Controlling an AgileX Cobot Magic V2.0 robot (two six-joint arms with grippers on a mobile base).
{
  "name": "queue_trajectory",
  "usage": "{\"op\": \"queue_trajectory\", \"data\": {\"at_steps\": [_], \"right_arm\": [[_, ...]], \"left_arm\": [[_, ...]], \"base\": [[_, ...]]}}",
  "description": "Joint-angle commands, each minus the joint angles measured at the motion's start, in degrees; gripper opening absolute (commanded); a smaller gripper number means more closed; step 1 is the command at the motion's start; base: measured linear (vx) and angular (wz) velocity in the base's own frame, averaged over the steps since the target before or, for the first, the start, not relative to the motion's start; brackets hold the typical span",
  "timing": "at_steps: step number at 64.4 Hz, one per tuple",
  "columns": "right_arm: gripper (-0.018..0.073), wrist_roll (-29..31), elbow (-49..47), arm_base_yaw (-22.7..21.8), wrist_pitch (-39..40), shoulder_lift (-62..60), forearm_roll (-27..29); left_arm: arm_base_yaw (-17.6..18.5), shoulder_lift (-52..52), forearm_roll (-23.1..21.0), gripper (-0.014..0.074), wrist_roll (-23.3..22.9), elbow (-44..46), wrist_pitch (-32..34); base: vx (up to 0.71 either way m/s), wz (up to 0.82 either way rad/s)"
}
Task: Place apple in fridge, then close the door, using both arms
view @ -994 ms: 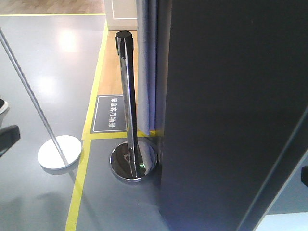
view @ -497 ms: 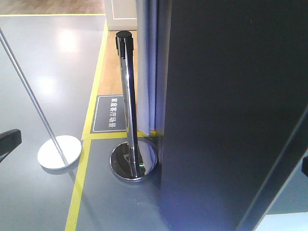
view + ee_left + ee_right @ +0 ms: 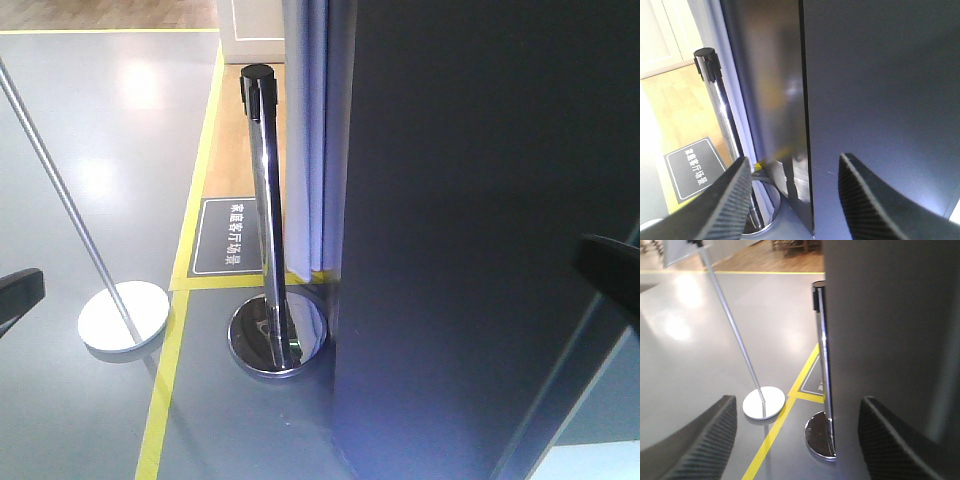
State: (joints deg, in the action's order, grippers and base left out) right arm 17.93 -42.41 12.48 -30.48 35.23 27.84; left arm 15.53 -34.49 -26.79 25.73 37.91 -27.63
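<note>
The dark grey fridge (image 3: 480,230) fills the right half of the front view, showing only its outside. Its near corner (image 3: 805,125) runs straight up the left wrist view. No apple shows in any view. A slanting dark edge (image 3: 560,380) crosses the fridge's lower right, and I cannot tell whether it belongs to the door. My left gripper (image 3: 794,159) is open, empty, and faces that corner; one of its fingers (image 3: 18,295) shows at the front view's left edge. My right gripper (image 3: 799,400) is open and empty beside the fridge's wall (image 3: 890,340). It also pokes in as the right gripper (image 3: 610,270) at the right edge.
A chrome barrier post (image 3: 265,200) on a round base (image 3: 278,335) stands just left of the fridge corner. A slanted sign pole (image 3: 60,200) on a white disc base (image 3: 125,315) is further left. Yellow floor tape (image 3: 170,380) and a dark floor sign (image 3: 228,235) lie nearby.
My right gripper has risen and come into the front view at the right edge. The left gripper's finger has stayed in place at the left edge.
</note>
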Motion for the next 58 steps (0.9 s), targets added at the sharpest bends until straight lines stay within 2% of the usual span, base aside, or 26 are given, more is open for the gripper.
{"op": "queue_trajectory", "data": {"at_steps": [1, 10, 21, 35, 53, 58], "right_arm": [[0.0490, 9.59, -1.64, -0.23, 6.93, 4.32, 8.79], [0.0490, 19.86, -1.64, -0.23, 15.84, 9.01, 17.87], [0.0490, 21.18, -1.68, -0.28, 26.68, 14.17, 23.71], [0.0490, 23.23, -2.11, -0.28, 34.33, 19.35, 23.66], [0.0490, 25.49, -10.16, -0.35, 36.04, 28.36, 23.86], [0.0490, 25.49, -13.43, -1.74, 36.50, 31.66, 24.65]], "left_arm": [[-0.09, -0.09, -1.19, 0.0376, -0.11, 1.57, 3.32], [-0.09, -0.09, -1.19, 0.0376, -0.11, 1.57, 3.32], [-0.09, -0.09, -1.19, 0.0376, -0.11, 1.57, 3.32], [-0.09, -0.09, -1.19, 0.0376, -0.11, 1.57, 3.32], [-0.09, -0.09, -1.19, 0.0376, -0.11, 1.57, 3.32], [-0.09, -0.09, -1.19, 0.0376, -0.11, 1.57, 3.32]], "base": [[0.00, 0.00], [0.00, 0.00], [0.00, 0.00], [0.00, 0.00], [0.00, 0.00], [0.00, 0.00]]}}
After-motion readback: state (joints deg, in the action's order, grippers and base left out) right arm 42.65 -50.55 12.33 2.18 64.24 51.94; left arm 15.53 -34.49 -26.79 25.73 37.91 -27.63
